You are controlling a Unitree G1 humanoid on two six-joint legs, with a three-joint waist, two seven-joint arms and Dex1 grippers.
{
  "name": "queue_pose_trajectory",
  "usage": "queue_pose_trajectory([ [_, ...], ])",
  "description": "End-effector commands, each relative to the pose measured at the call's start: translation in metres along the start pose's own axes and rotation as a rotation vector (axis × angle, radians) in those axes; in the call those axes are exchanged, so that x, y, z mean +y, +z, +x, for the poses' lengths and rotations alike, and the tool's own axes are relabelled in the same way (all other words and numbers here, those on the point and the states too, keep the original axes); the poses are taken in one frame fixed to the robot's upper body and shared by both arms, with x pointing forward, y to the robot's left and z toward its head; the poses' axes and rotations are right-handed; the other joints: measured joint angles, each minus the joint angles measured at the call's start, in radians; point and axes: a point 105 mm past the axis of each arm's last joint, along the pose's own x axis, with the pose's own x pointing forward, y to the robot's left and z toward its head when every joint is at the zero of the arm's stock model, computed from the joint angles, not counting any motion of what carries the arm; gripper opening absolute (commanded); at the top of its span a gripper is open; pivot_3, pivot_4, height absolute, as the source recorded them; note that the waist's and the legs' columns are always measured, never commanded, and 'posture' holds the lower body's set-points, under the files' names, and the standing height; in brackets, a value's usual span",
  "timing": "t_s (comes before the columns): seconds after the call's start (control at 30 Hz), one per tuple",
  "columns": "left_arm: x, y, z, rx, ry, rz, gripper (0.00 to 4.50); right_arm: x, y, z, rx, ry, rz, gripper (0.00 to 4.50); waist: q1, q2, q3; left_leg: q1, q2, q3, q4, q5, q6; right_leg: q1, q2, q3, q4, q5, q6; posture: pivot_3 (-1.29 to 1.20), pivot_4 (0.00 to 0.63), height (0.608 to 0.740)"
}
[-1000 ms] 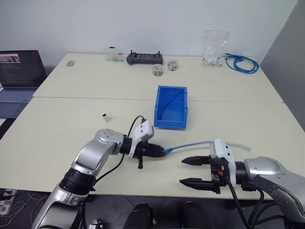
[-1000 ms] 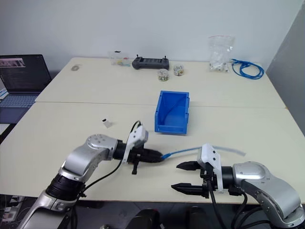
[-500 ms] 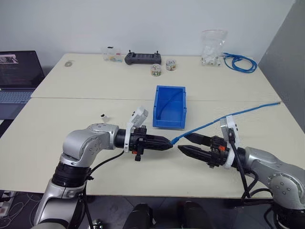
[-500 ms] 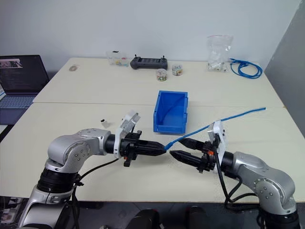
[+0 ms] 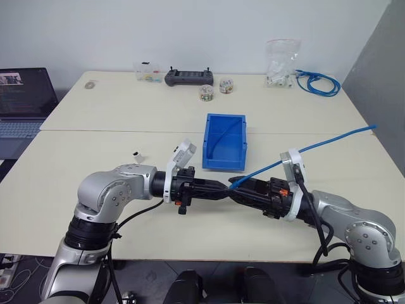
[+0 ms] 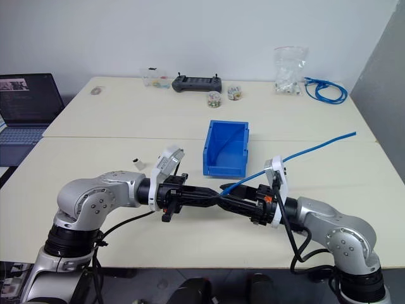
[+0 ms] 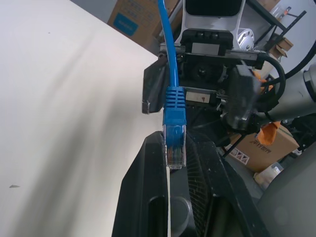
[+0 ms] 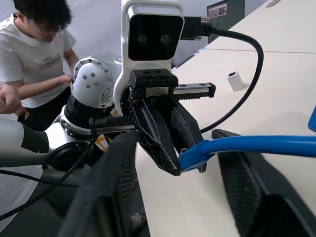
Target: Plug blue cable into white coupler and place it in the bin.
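Left eye view: the blue cable (image 5: 304, 151) is being pinched at its plug end by the left gripper (image 5: 223, 188), fingers pressed together, at lower centre of the frame. The cable is being carried up and away toward the right edge. The right gripper (image 5: 239, 188) is being held tip to tip against the left one, its fingers spread either side of the plug without gripping it. The bin (image 5: 225, 141) is being shown at centre on the table (image 5: 99, 164), just above the grippers. The white coupler (image 5: 138, 154) is being left alone at centre left, well apart from both grippers.

Right eye view: the same arrangement is being shown.

Left wrist view: the clear plug (image 7: 175, 145) is being clamped between the black fingers (image 7: 148, 197), the cable rising to the top edge.

Right wrist view: the right fingers (image 8: 111, 187) are being held wide at lower left and lower right, the plug end between them untouched. A person (image 8: 37, 54) is being seen at upper left.
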Motion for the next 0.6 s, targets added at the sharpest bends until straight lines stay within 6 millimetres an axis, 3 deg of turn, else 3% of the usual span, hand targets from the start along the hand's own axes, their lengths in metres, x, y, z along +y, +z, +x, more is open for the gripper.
queue_pose_trajectory([
  [0.03, -0.007, 0.004, -0.001, -0.003, -0.009, 0.044, 0.25, 0.009, 0.008, 0.003, -0.018, 0.049, -0.017, 1.25, 0.001, 0.000, 0.000, 0.000, 0.000, 0.000, 0.000, 0.000, 0.000, 0.000, 0.000, 0.000, 0.000, 0.000, 0.000, 0.00, 0.150, 0.740],
  [0.13, -0.007, 0.003, -0.001, 0.004, -0.010, 0.048, 0.25, 0.010, 0.008, 0.003, -0.013, 0.057, -0.015, 0.53, 0.001, 0.000, 0.000, 0.000, 0.000, 0.000, 0.000, 0.000, 0.000, 0.000, 0.000, 0.000, 0.000, 0.000, 0.000, 0.00, 0.150, 0.740],
  [0.23, -0.006, 0.003, -0.001, 0.003, -0.008, 0.053, 0.25, 0.013, 0.007, 0.002, -0.002, 0.071, -0.013, 0.11, 0.001, 0.000, 0.000, 0.000, 0.000, 0.000, 0.000, 0.000, 0.000, 0.000, 0.000, 0.000, 0.000, 0.000, 0.000, 0.00, 0.150, 0.740],
  [0.53, 0.004, 0.007, 0.001, -0.045, 0.050, 0.139, 0.25, 0.017, 0.002, 0.003, 0.015, 0.094, -0.008, 0.07, 0.001, 0.000, 0.000, 0.000, 0.000, 0.000, 0.000, 0.000, 0.000, 0.000, 0.000, 0.000, 0.000, 0.000, 0.000, 0.00, 0.150, 0.740],
  [0.6, 0.007, 0.006, 0.000, -0.040, 0.067, 0.138, 0.95, 0.015, 0.003, 0.003, 0.011, 0.078, -0.020, 0.07, 0.001, 0.000, 0.000, 0.000, 0.000, 0.000, 0.000, 0.000, 0.000, 0.000, 0.000, 0.000, 0.000, 0.000, 0.000, 0.00, 0.150, 0.740],
])
